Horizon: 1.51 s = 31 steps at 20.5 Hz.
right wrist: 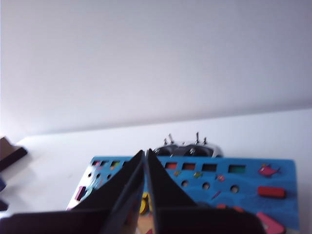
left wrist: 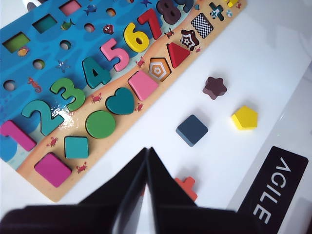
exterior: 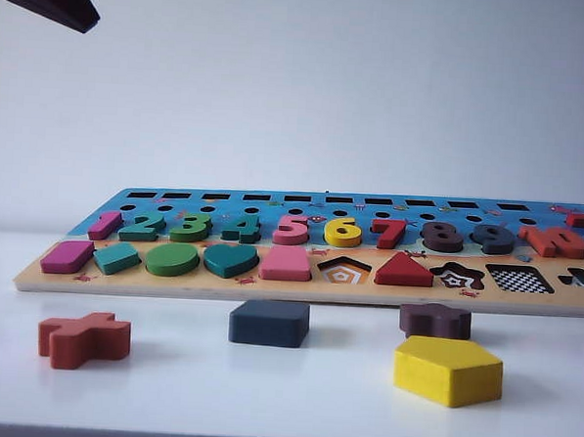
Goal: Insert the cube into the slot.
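Pincer tips of our left arm (left wrist: 147, 152) are pressed together with nothing between them, hovering above the white worktop (left wrist: 234, 161) in the left wrist view, with the cube at about 2 o'clock from them. Our right pincer (right wrist: 145, 155) is likewise shut and empty, held up over the far part of the puzzle board (right wrist: 243, 178).

We see the cube (exterior: 269, 322), a flat dark navy square block, lying on the worktop (exterior: 283, 394) just in front of the board's near edge, apart from the board and from the other loose pieces. The slot (exterior: 520, 278), a square cut-out with a black-and-white checkerboard base, sits in the board's front row at about 2 o'clock from the cube in the exterior view.

At 3 o'clock from the cube lies the dark brown star piece (exterior: 435, 320), and at 4 o'clock the yellow pentagon piece (exterior: 448, 370). At 8 o'clock lies a red cross piece (exterior: 83, 339). The puzzle board (exterior: 298, 289) carries coloured numbers and shapes.
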Motion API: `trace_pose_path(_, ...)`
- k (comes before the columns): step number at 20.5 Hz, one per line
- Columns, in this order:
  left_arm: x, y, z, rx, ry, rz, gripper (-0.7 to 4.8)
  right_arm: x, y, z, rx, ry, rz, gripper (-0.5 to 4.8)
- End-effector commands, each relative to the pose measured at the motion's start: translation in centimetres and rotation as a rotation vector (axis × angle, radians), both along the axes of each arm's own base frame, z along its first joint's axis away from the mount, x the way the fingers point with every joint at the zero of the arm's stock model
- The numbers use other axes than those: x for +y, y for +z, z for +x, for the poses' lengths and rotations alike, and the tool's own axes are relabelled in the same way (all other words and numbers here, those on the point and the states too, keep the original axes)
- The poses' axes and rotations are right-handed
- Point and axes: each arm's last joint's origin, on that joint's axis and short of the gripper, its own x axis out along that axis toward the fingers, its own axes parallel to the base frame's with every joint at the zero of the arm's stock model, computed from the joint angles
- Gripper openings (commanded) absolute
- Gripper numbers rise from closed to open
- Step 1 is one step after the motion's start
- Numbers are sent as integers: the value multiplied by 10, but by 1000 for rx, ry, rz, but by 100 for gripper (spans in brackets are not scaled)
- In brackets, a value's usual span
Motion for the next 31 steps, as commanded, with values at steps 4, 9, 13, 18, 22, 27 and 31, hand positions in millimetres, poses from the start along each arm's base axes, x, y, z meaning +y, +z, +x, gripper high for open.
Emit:
trace_pose_path(4, -12, -1, 13, 9, -55, -56, 10, 7, 21, 6, 241, 321, -134, 33)
trace_pose_path(9, -17, -3, 20, 3, -57, -63, 10, 16, 34, 16, 260, 504, -289, 109)
trace_pose_path(13, -18, -5, 20, 14, -60, -59, 10, 37, 47, 28, 249, 642, -442, 202)
trace_pose_path(18, -18, -5, 20, 15, -62, -60, 10, 94, 42, 46, 317, 736, -775, 252)
trace_pose_path(22, -18, -5, 20, 16, -62, -61, 10, 140, 21, 58, 331, 822, -1005, 255)
trace_pose_path(27, -18, -5, 20, 16, -61, -60, 10, 167, -3, 76, 376, 871, -1074, 312)
trace_pose_path(31, -18, -5, 20, 17, -61, -60, 10, 177, -10, 81, 346, 903, -1082, 356)
